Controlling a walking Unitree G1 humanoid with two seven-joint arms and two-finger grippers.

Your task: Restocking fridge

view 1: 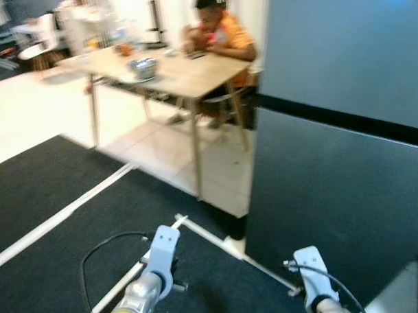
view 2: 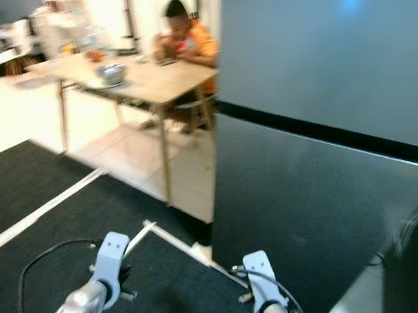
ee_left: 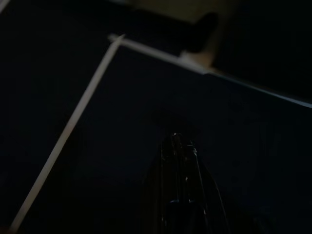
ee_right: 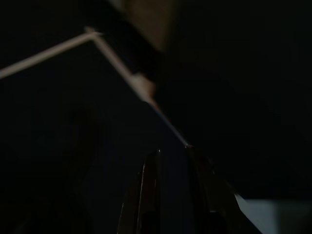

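Both arms hang low and empty over the black mat (view 1: 50,192), left end effector (ee_left: 181,146) fingers together, right end effector (ee_right: 173,156) slightly apart; fridge (view 2: 317,201) just ahead-right, doors closed; judged approach step, next move calls for reaching a door.

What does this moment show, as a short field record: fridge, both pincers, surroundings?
fridge: tall dark fridge at the robot's right front, doors shut, black band between upper and lower door
left pincer: low over the dark mat, fingers together, holding nothing
right pincer: low near the fridge's base, fingers slightly apart, holding nothing
floor: white tape lines on the mat, pale tiles beyond
background: wooden table with a bowl; a person seated at it
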